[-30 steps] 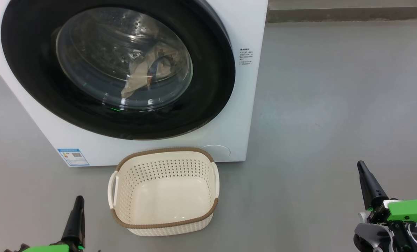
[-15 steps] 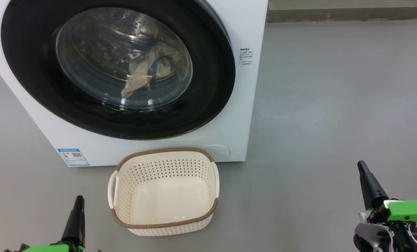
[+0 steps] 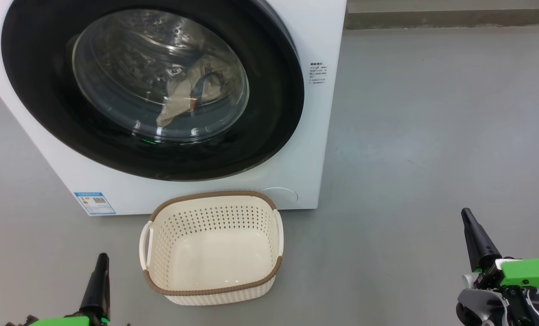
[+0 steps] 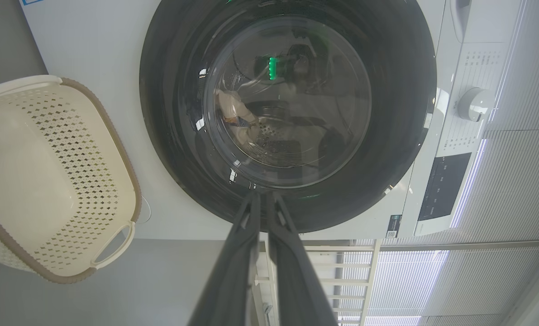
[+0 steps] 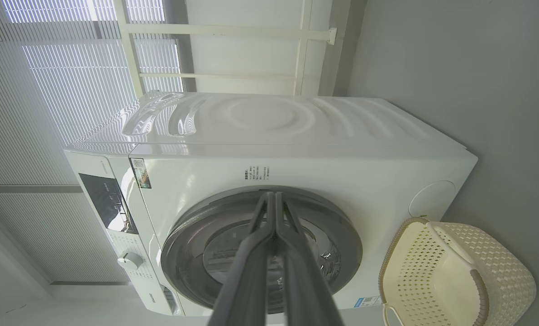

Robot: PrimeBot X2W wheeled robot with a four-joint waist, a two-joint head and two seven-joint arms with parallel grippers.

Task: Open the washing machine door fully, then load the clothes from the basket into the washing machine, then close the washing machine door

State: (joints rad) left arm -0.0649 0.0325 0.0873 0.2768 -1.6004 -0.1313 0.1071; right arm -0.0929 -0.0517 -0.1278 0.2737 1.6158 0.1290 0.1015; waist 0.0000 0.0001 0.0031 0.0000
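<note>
The white washing machine [image 3: 312, 136] stands ahead with its round black door [image 3: 269, 108] shut flat against the front. Behind the glass bowl, cream and blue clothes [image 3: 192, 93] lie inside the drum. The cream basket [image 3: 212, 276] with a brown rim sits on the floor just before the machine and holds nothing. My left gripper [image 3: 102, 258] is low at the left, shut and holding nothing. My right gripper [image 3: 466, 213] is low at the right, shut and holding nothing. The left wrist view shows the door [image 4: 387, 90] and the basket [image 4: 111, 136]; the right wrist view shows the machine [image 5: 296, 131].
Grey floor [image 3: 432, 136] stretches wide to the right of the machine. A low ledge [image 3: 450, 18] runs along the back. The machine's dial [image 4: 475, 103] and dark control panel [image 4: 445, 185] sit along its top front; window blinds [image 5: 47, 90] stand behind it.
</note>
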